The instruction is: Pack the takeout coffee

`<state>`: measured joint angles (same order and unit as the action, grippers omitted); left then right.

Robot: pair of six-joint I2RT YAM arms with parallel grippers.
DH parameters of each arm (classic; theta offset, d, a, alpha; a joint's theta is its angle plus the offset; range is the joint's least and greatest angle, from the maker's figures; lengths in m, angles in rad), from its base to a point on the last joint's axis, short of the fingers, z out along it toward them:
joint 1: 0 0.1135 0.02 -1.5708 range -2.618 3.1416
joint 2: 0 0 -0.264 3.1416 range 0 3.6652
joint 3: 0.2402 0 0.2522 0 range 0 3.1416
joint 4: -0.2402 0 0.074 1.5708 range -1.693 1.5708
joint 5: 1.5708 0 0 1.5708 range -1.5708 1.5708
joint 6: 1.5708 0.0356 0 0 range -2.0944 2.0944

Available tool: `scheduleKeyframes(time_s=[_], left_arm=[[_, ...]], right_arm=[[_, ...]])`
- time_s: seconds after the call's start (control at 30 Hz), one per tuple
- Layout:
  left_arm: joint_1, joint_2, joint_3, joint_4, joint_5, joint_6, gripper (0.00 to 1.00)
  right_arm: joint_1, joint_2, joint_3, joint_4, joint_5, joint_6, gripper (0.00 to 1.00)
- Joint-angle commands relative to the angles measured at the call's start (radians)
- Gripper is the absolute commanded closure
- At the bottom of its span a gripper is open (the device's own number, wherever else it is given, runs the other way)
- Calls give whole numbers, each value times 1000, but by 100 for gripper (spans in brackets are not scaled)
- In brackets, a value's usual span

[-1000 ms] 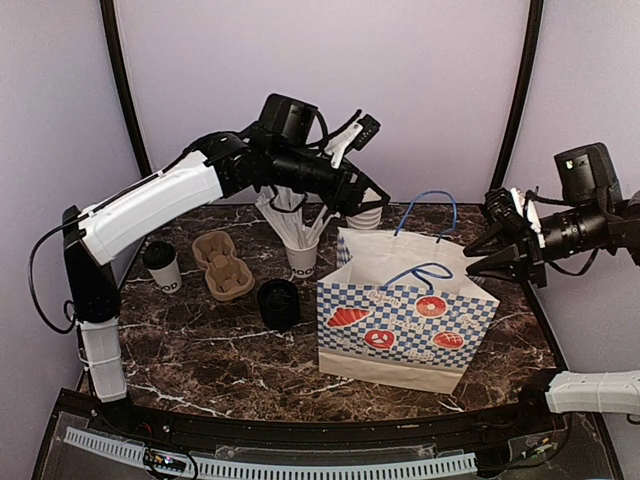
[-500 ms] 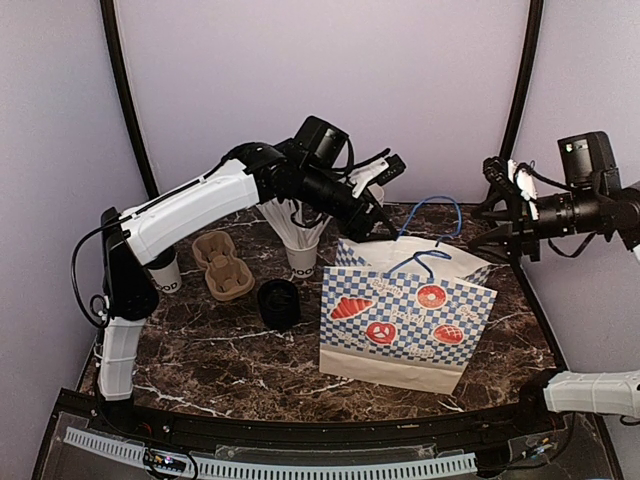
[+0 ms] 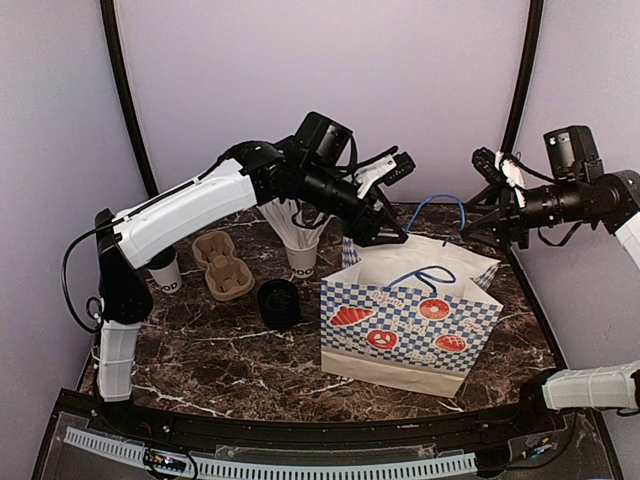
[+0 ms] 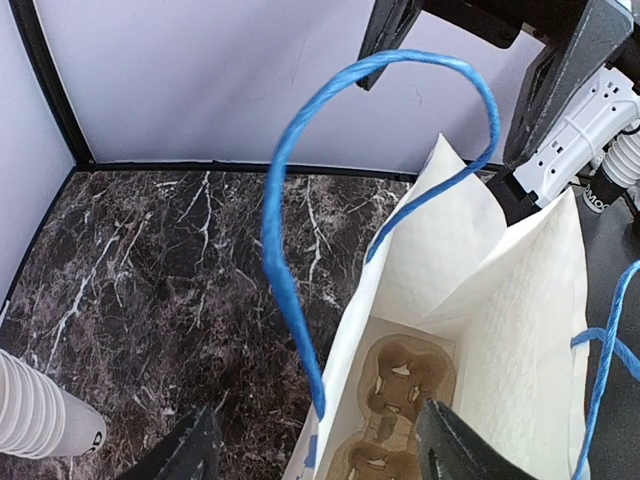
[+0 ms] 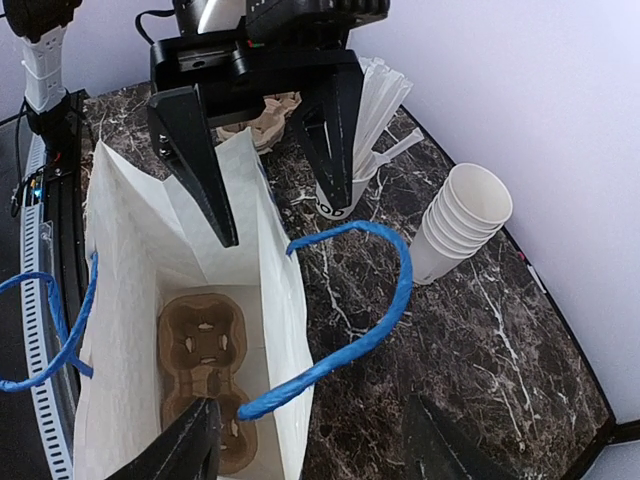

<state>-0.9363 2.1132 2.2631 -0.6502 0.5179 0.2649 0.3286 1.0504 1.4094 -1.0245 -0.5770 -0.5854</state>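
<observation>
White paper cup point(image 3: 165, 272) far left, well apart from left claw point(image 3: 388, 236).

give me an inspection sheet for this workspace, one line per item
surface: dark marble table, no spills seen
job's things: white coffee cup upright at the table's left, top hidden by the left arm; not in the bag; paper bag standing open, a pulp carrier at its bottom
clutter: second carrier, straw cup, black round item, stacked cups on the table
grippers: left gripper open, a finger each side of the bag's rim; right gripper open by the bag's right end
cables: black cable loops along the left arm
surroundings: lilac walls, black posts
</observation>
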Motion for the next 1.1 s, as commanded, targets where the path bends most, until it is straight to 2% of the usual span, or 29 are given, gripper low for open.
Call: scheduleKeyframes(time_s=[0.0,0.17,0.33,0.53,0.83,0.93,1.0,1.07], left_arm=[[-7,-48,-11,22,14,34,29],[-8,7,23,-9,-41,43,31],[-8,50,69,-39,-44,56,44],[-27,72,93,-67,-33,86,51],[-58,66,120,-96,-71,124,83],[-62,29,118,-89,-108,133,91],[-66,2,113,-81,-141,142,98],[-77,-32,82,-63,-184,153,100]], right_arm=[[-15,-3,31,32,-26,15,38],[-24,-13,33,31,-29,16,37],[-31,-17,39,29,-28,18,37],[-34,-15,39,30,-31,18,37],[-37,-16,37,41,-5,17,38],[-44,-19,32,70,69,24,38],[-64,-28,10,136,144,50,39],[-107,-38,-23,223,217,85,37]])
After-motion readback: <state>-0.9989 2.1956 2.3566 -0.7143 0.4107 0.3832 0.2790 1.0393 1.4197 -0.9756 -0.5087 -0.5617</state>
